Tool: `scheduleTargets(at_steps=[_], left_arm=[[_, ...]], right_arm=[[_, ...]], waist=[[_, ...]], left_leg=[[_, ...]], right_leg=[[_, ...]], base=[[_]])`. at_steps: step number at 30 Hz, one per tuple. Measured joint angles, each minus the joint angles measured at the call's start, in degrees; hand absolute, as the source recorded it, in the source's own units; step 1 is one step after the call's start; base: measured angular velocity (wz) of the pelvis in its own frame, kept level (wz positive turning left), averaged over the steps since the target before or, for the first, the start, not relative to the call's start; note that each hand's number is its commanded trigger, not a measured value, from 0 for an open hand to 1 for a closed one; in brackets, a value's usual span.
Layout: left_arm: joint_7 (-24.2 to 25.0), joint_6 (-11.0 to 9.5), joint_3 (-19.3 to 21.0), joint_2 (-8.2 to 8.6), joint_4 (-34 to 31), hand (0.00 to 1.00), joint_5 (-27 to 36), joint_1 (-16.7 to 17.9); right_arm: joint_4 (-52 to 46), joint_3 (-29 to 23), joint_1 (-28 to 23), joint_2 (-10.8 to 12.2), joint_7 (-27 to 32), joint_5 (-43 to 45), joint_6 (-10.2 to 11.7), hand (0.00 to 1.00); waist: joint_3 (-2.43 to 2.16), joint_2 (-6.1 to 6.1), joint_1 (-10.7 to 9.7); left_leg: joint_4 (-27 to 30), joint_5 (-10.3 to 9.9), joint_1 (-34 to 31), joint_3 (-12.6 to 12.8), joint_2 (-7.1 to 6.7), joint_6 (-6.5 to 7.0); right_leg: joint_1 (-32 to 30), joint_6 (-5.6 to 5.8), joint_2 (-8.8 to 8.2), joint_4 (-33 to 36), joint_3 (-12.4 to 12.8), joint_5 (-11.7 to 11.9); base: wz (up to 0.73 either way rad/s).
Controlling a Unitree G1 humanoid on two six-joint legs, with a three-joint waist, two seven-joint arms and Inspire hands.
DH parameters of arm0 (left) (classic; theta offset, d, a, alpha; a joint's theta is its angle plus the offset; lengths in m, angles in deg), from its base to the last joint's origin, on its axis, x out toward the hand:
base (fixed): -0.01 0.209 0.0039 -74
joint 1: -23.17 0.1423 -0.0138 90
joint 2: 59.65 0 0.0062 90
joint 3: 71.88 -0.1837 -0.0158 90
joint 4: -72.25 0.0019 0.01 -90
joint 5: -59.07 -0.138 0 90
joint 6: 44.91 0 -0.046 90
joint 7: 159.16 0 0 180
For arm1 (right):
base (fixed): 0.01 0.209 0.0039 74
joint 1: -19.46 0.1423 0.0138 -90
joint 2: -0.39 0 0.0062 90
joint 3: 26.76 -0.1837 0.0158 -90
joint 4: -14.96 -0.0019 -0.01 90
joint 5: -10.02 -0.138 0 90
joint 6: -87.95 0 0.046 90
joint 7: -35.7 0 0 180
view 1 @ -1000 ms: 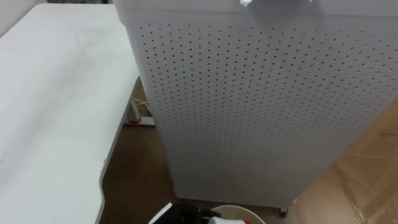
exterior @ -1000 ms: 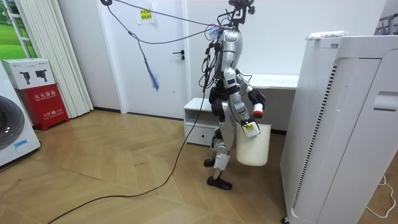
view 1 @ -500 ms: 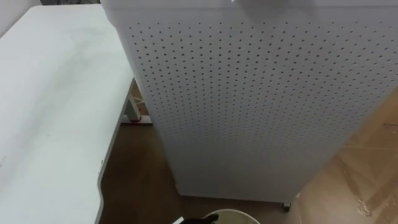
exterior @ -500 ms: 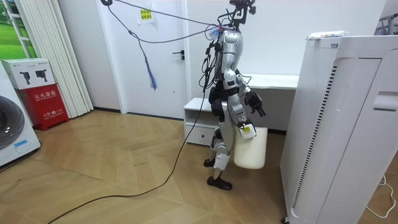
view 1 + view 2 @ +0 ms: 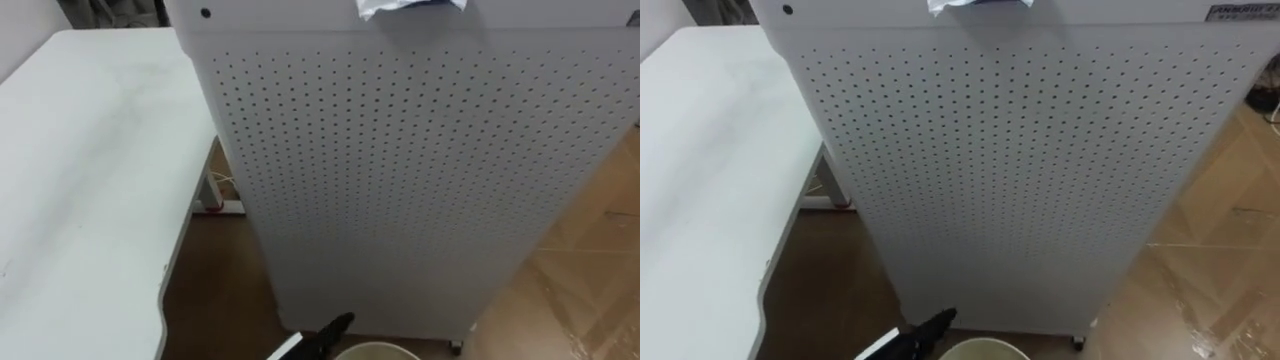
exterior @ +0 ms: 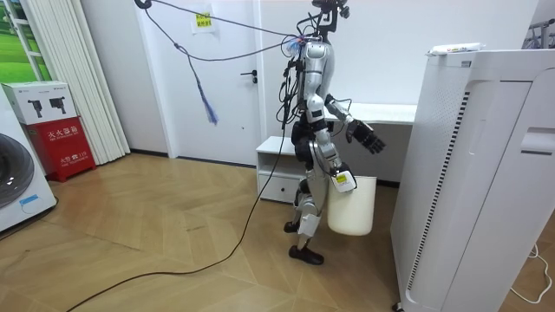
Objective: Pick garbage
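A crumpled white and blue piece of garbage (image 5: 410, 6) lies on top of the tall white perforated cabinet (image 5: 420, 180), also seen as garbage (image 6: 455, 48) in the room view. I stand facing this cabinet, with the desk on my left. My left hand (image 6: 368, 139) is raised toward the cabinet at waist height, open, fingers straight and empty; its dark fingers (image 5: 328, 330) reach in at the bottom edge. My right hand (image 6: 335, 176) hangs at my side and carries the white bin (image 6: 351, 206) off the floor. The bin's rim (image 5: 375, 350) lies just below the left hand.
A white desk (image 5: 80, 180) fills the left side, its edge close to the cabinet. A narrow strip of dark floor (image 5: 225, 290) runs between them. Wooden floor (image 5: 590, 270) opens on the right. A white drawer unit (image 6: 277, 169) stands behind me.
A second ago my left hand held a red and white thing over the bin. The fingers opened, and the thing is gone from the hand.
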Motion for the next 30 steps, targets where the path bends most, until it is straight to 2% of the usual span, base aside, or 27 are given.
scheduleTargets(at_steps=[3, 9, 11, 14, 17, 18, 19, 21, 26, 27, 30], left_arm=[[-4.2, -0.9, 2.0, -0.04, -4.6, 0.00, -8.0, 0.3], [-14.7, -2.5, 5.5, -0.21, -10.9, 0.00, -16.1, 0.5], [-18.0, -4.2, 5.7, -0.79, -11.5, 0.00, -16.6, 0.5], [-21.6, -4.7, 6.2, -1.21, -11.5, 0.00, -16.7, 0.5], [-24.5, -5.1, 7.3, -1.15, -11.5, 0.00, -18.4, 0.8], [-25.5, -5.4, 8.2, -0.83, -11.5, 0.00, -18.9, 0.8], [-26.5, -6.1, 9.2, -0.55, -11.6, 0.00, -19.4, 0.9], [-28.2, -7.1, 10.4, -0.51, -12.0, 0.00, -19.4, 1.0], [-32.8, -9.1, 11.8, -0.42, -14.8, 0.00, -22.4, 1.3], [-34.0, -9.3, 12.3, -0.43, -16.6, 0.00, -23.7, 1.3], [-37.7, -11.8, 13.9, -0.45, -20.1, 0.00, -26.8, 1.3]], right_arm=[[-0.1, -0.2, -1.3, 0.0, 0.1, -0.2, 0.9, 1.00], [-1.9, -0.3, -2.5, 0.0, 0.5, -0.5, 1.2, 1.00], [-1.9, -0.3, -3.0, 0.0, 0.5, -0.5, 1.2, 1.00], [-1.9, -0.1, -3.7, 0.3, 0.5, -0.4, 1.2, 1.00], [-1.8, -0.3, -4.4, 0.3, 0.2, -0.4, 1.2, 1.00], [-1.8, -0.3, -4.4, 0.2, 0.2, -0.2, 1.2, 1.00], [-1.9, -0.2, -4.5, 0.2, 0.2, 0.1, 1.2, 1.00], [-1.9, -0.3, -4.5, 0.2, 0.3, 0.1, 1.2, 1.00], [-1.9, -0.8, -4.8, 0.0, 1.4, -0.1, 1.2, 1.00], [-1.9, -0.8, -4.7, 0.0, 1.5, -0.1, 1.2, 1.00], [-1.9, -0.8, -4.7, 0.1, 1.8, 0.2, 1.2, 1.00]], waist=[[-0.18, -0.26, 0.0], [-0.53, -1.19, 0.0], [-0.57, -1.31, 0.1], [-0.53, -1.95, 0.5], [-0.53, -2.56, 1.8], [-0.54, -2.56, 2.4], [-0.77, -2.74, 3.1], [-0.85, -2.99, 3.1], [-1.02, -3.62, 3.1], [-1.09, -3.88, 3.3], [-1.27, -3.95, 3.7]], left_leg=[[0.1, 0.0, 0.5, -0.5, 0.04, 0.00], [0.2, -0.1, 3.2, -0.5, 0.58, -0.09], [1.1, -0.3, 3.9, -0.4, 1.06, -0.47], [4.2, -0.4, 4.3, -0.7, 1.94, -0.78], [5.0, -0.5, 5.5, -3.8, 1.88, -0.94], [4.9, -0.7, 5.9, -6.3, 1.78, -1.27], [4.7, -0.9, 6.1, -9.0, 1.62, -1.53], [4.7, -1.1, 6.2, -12.6, 1.31, -1.86], [2.8, -0.9, 7.7, -14.5, 1.28, -2.63], [1.9, -0.8, 8.1, -14.4, 1.28, -2.71], [0.0, -0.7, 9.4, -13.5, 1.29, -2.86]], right_leg=[[0.8, -0.04, 0.01, 0.0, -0.5, -0.2], [3.0, -0.57, 0.02, 0.0, -1.9, -0.8], [4.1, -0.87, 0.34, 0.1, -2.1, -1.1], [5.4, -1.62, 1.05, 0.3, -1.6, -1.8], [5.8, -2.55, 2.95, 1.0, 1.7, -2.1], [5.7, -2.98, 3.42, 1.3, 3.2, -2.1], [5.6, -3.44, 4.17, 1.7, 4.4, -2.0], [5.5, -3.92, 4.93, 2.1, 5.5, -2.1], [5.5, -4.19, 5.81, 1.9, 6.8, -1.9], [5.2, -4.15, 5.89, 1.9, 7.1, -1.9], [5.3, -3.95, 6.42, 1.6, 7.8, -1.7]], base=[[0.06], [0.01], [-0.05], [-0.15], [-0.45], [-0.62], [-0.60], [-0.41], [-0.17], [-0.12], [-0.15]])
